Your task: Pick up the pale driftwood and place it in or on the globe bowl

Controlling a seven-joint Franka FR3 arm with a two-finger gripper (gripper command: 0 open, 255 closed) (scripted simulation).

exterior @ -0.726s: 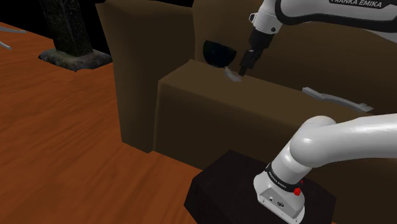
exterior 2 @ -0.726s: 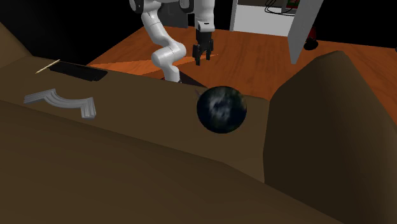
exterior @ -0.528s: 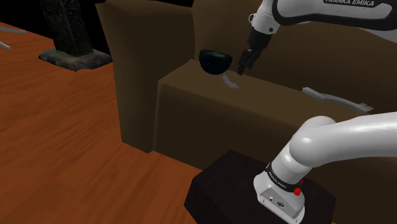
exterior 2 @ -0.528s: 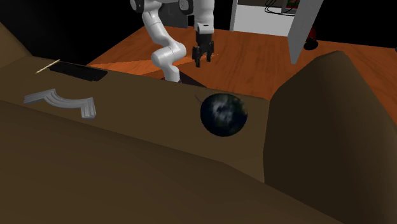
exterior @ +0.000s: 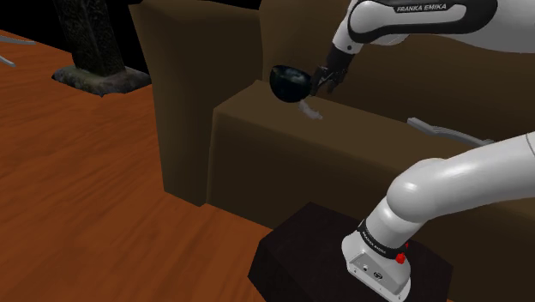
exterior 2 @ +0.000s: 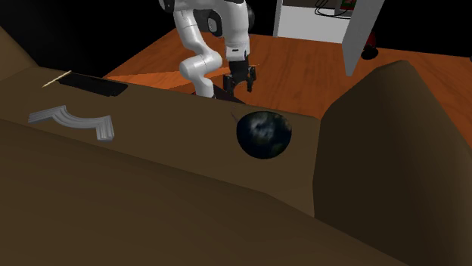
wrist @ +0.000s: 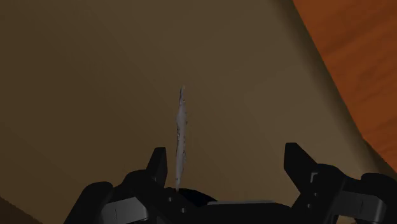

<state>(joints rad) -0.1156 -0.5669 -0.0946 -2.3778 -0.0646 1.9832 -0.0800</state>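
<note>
1. Driftwood (exterior: 310, 110), shoulder view: a pale thin sliver lying flat on the brown sofa (exterior: 257, 146) top surface, at 5 o'clock of the globe bowl (exterior: 289, 81) and just beside it. The bowl is dark and round and sits on the same surface. The black gripper (exterior: 321, 83) hangs at 3 o'clock of the bowl, close to it and above the driftwood; contact with the bowl cannot be told. A grey curved piece (exterior: 450, 133) lies well apart at 3 o'clock. The dark stand (exterior: 300, 249) sits at 5 o'clock on the orange wood floor (exterior: 86, 172).
2. Second exterior view: the globe bowl (exterior 2: 263, 134) sits mid-frame on the sofa (exterior 2: 189, 196) surface. The gripper (exterior 2: 239, 88) is at 11 o'clock of the bowl, pointing down. The grey curved piece (exterior 2: 72, 121) is at 9 o'clock, well apart.
3. Wrist view: the driftwood (wrist: 181, 137) lies edge-on on the brown surface, in the gap of the gripper (wrist: 227, 164), close to one finger. The fingers (wrist: 158, 167) are spread wide and clasp nothing.
</note>
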